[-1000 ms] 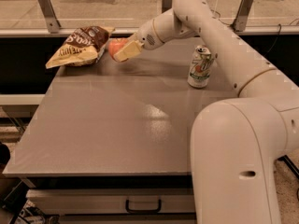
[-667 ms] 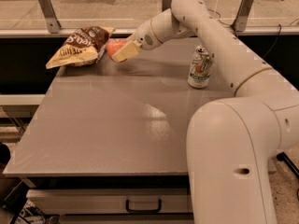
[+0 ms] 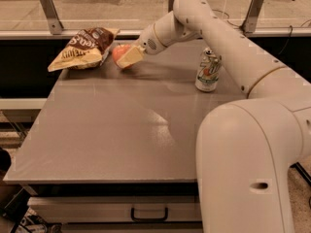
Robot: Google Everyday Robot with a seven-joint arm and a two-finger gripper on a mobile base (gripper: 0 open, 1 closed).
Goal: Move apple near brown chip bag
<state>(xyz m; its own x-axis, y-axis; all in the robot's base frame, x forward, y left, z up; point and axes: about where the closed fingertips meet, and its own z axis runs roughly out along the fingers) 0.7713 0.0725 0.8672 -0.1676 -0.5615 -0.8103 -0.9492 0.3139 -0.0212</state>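
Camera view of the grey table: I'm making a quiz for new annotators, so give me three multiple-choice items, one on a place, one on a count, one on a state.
1. Where is the round red-orange apple?
A) beside the wrinkly brown foil chip bag, at the far left of the grey table
B) at the table's near edge
C) at the table's middle

2. How many soda cans stand on the table?
A) three
B) one
C) none

3. How is the white-green soda can posed?
A) on its side
B) crushed flat
C) upright

Answers:
1 A: the apple is just right of the bag, with the robot's gripper at it.
2 B: only one can shows.
3 C: its top faces up.
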